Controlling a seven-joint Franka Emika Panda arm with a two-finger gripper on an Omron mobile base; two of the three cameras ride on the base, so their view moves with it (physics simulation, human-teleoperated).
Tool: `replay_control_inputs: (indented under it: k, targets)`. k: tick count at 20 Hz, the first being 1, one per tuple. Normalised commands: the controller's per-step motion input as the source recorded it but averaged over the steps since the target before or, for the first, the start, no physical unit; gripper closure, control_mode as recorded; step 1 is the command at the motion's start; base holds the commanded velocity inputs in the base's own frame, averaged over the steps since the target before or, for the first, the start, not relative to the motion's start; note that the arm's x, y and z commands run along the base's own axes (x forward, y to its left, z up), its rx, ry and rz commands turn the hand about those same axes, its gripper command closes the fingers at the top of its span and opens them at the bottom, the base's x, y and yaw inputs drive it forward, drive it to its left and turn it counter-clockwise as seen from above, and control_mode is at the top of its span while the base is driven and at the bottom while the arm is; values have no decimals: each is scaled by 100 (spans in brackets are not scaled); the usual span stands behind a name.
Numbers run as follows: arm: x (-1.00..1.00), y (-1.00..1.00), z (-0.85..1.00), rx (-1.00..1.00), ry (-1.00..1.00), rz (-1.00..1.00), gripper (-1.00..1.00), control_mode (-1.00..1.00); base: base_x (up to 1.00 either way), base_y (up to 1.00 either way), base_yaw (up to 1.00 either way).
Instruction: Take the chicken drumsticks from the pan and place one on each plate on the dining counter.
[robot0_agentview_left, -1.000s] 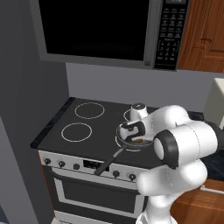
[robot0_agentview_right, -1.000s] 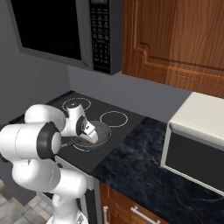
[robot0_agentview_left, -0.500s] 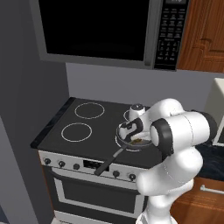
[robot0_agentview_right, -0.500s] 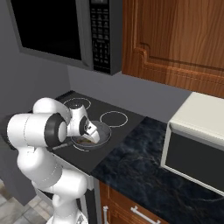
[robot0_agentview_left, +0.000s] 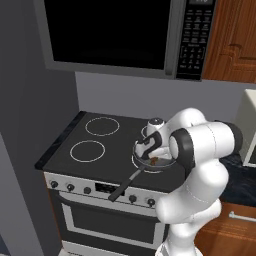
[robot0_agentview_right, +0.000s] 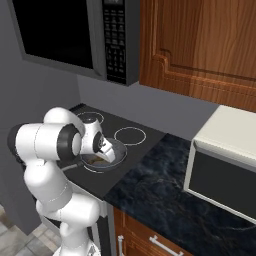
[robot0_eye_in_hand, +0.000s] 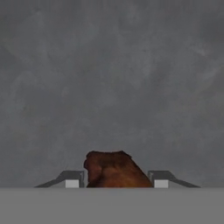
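From here I see my gripper (robot0_eye_in_hand: 116, 183) down inside the pan (robot0_agentview_left: 150, 159), which sits on the stove's (robot0_agentview_left: 80, 150) front right burner with its dark handle pointing toward the front edge. In the hand view a brown drumstick (robot0_eye_in_hand: 114, 170) lies on the grey pan floor between the fingers (robot0_eye_in_hand: 72, 180), which are partly open; I cannot tell whether they actually grip it.
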Motion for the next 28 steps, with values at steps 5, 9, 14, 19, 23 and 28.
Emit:
replay_control_inputs:
  k: [5,9,14,19,23,28]
  targets:
    - [-5,-1,-20,5,0,0,100,-100,0,0,0]
    - [-9,0,14,1,-4,0,100,-100,0,0,0]
    - [-17,0,77,0,-5,0,100,-100,0,0,0]
    - [-70,12,62,0,-11,0,100,-100,0,0,0]
    - [-70,11,61,0,-3,0,100,-100,0,0,0]
    - [-75,4,55,2,3,-3,100,-100,0,0,0]
